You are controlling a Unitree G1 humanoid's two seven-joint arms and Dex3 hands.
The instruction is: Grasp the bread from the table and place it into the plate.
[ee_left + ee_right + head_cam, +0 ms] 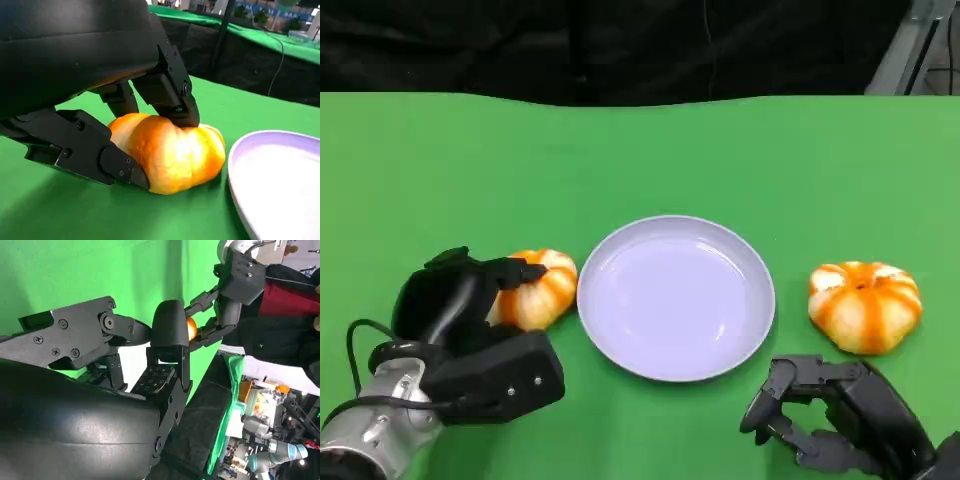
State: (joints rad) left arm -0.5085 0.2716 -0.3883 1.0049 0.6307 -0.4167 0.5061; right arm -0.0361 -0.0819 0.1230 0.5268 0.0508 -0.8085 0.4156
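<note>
- The left hand (125,130) has its fingers (170,95) closed around the orange-glazed bread roll (175,155), which rests on the green table (640,150). The thumb side sits low against the roll, so it may squash or slip out when raised.
- The pale purple plate (676,297) lies just beyond that hand's fingertips; dragging the roll instead of lifting could catch the rim and shove the plate.
- The right hand (840,420) rests near the robot, holding nothing, fingers loosely curled but apart. A second roll (865,305) lies just ahead of it.
</note>
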